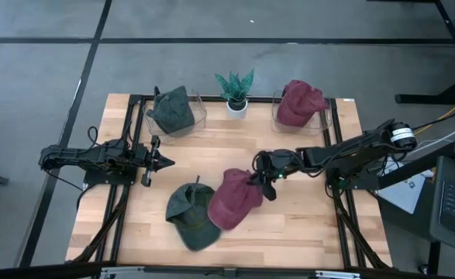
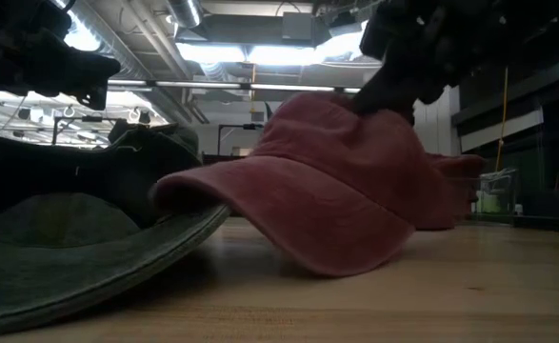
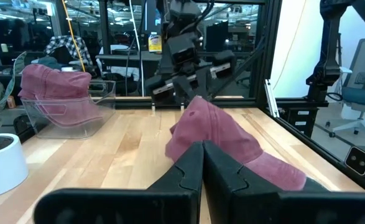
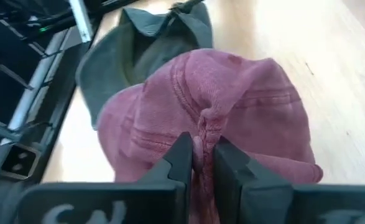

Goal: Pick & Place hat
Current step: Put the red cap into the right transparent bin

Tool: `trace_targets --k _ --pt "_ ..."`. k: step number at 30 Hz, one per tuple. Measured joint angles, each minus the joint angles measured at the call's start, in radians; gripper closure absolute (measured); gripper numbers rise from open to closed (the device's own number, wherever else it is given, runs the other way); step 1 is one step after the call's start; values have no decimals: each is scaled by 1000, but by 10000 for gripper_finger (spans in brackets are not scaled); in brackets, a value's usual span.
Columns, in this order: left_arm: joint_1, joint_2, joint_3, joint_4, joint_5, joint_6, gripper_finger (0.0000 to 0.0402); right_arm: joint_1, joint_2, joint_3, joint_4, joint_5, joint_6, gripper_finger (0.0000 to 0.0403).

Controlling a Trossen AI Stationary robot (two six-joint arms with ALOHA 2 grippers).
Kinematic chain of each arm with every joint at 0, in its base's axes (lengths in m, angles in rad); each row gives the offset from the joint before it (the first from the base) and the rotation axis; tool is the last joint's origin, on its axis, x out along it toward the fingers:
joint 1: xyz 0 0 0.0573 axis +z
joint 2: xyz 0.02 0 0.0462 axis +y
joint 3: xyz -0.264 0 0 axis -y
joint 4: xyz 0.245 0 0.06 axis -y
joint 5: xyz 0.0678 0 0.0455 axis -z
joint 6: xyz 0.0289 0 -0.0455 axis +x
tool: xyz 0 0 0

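Red cap (image 1: 235, 199) hangs over the wooden tabletop's (image 1: 305, 225) front half, pinched by the right gripper's (image 1: 264, 184) fingers, overlapping a green cap (image 1: 190, 217); left gripper (image 1: 163, 162) clenched.

overhead downward, table-level sideways, two wrist close-ups

Two caps (image 1: 219, 208) overlap at table (image 1: 305, 225) front; two binned caps (image 1: 173, 110) behind, plant (image 1: 236, 91) between.

There are four hats: two red ones (image 1: 236, 198) (image 1: 298, 101) and two green ones (image 1: 190, 215) (image 1: 173, 109). Two clear bins (image 1: 196, 118) (image 1: 277, 116) each hold one hat. There is one potted plant (image 1: 236, 91).
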Motion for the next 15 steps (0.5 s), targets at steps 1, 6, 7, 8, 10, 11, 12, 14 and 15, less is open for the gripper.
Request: trace_targets --k 1,6,7,8,10,11,12,14,15 --pt "0 0 0 0 0 0 396 -2 -15 0 -12 -9 -4 364" --pt "0 0 0 0 0 0 396 -23 -111 0 -65 -26 -24 364" --pt "0 0 0 0 0 0 396 -30 -134 0 -69 -45 -25 364" --pt "0 0 0 0 0 0 396 -37 -156 0 -68 -65 -25 364" --pt "0 0 0 0 0 0 396 -48 -198 0 -64 -106 -22 364" --pt "0 0 0 0 0 0 396 -55 -221 0 -64 -122 -21 363" --pt "0 0 0 0 0 0 396 -60 -243 0 -62 -136 -21 363" --pt "0 0 0 0 0 0 396 -67 -284 0 -62 -141 -21 363" --pt "0 0 0 0 0 0 396 -70 -303 0 -62 -141 -20 364"
